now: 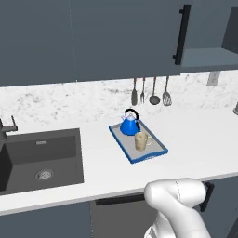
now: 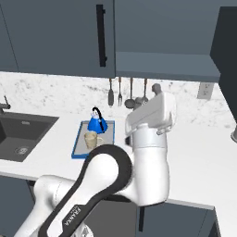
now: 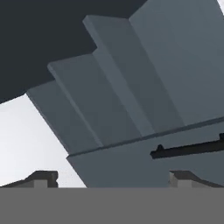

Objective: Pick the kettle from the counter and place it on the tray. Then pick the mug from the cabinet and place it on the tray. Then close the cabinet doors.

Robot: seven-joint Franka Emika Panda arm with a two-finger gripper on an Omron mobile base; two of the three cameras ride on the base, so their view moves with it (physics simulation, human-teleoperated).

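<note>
The blue kettle (image 1: 129, 124) (image 2: 97, 123) and the beige mug (image 1: 142, 140) (image 2: 91, 139) both stand on the blue-rimmed tray (image 1: 139, 158) (image 2: 76, 149) on the white counter (image 1: 195, 144). The cabinet (image 1: 209, 58) (image 2: 166, 62) above shows its bare shelf. One cabinet door (image 2: 55, 37) with a black bar handle (image 1: 181, 35) (image 2: 102, 34) lies flat left of the opening. Another (image 2: 227, 46) stands swung out at the right. My arm's hand (image 2: 155, 111) is raised right of the tray, below the shelf. My gripper (image 3: 113, 178) is open and holds nothing, facing slate-blue panels and a black bar handle (image 3: 188, 149).
A dark sink (image 1: 42, 158) (image 2: 21, 134) is set into the counter at the left. Several utensils (image 1: 151, 90) (image 2: 125, 95) hang on the speckled wall behind the tray. A wall socket (image 2: 202, 90) sits further right.
</note>
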